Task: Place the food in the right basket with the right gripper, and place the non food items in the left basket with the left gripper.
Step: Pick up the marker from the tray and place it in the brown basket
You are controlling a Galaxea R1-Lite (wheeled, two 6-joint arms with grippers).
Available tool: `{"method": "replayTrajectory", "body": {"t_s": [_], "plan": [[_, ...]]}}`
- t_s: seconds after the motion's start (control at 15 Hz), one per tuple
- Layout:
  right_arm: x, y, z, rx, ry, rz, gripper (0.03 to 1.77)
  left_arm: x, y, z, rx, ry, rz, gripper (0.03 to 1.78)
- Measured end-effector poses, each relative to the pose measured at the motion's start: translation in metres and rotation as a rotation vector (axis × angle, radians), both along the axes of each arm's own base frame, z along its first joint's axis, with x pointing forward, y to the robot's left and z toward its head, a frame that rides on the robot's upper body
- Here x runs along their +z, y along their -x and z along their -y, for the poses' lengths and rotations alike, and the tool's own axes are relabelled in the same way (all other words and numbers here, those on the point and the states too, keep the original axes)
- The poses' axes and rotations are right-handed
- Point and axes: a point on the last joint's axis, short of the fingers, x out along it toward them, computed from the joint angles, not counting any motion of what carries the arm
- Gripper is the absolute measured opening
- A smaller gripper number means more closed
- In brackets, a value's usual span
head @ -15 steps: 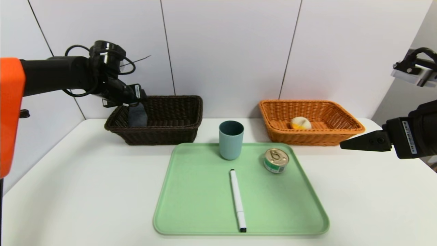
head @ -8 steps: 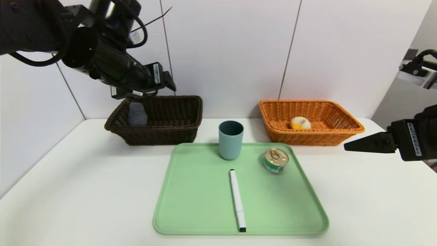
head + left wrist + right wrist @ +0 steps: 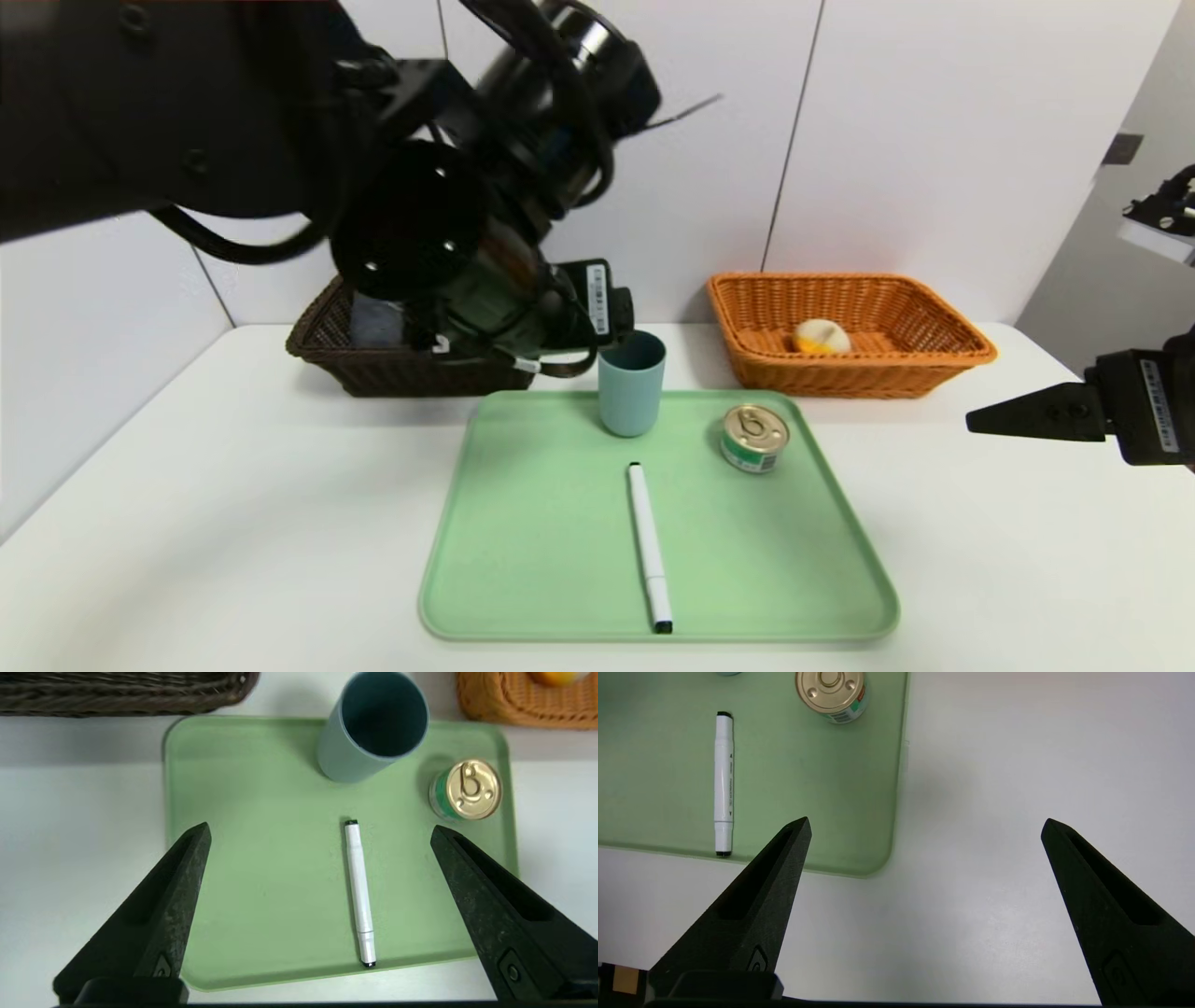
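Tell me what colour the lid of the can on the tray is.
Gold, with a pull ring; the can's side label is green. Best seen in the left wrist view.

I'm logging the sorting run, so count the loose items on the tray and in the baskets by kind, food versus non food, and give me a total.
Food: 2, the can and the yellow-white food piece.
Non food: 3, the cup, the marker and the grey item.
Total: 5.

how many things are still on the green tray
3: the blue cup stands at the tray's far edge, the can toward its right side, the white marker lies in the middle. Nothing seems hidden.
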Motion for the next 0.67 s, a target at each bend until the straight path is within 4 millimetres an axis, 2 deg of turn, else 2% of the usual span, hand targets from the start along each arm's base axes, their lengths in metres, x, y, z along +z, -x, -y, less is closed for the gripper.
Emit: {"method": "replayTrajectory", "body": {"t_s": [0.4,0.67], "plan": [[-0.005,0.0,0.0,-0.007,-0.007,-0.019,1.71,-0.061,0.001,0.053,-0.063,-0.12,-0.136,1.69],[-0.011,-0.002,0.0,-0.009,-0.008,-0.041,1.71,-0.085,0.001,0.063,-0.06,-0.107,-0.277,1.69]]}}
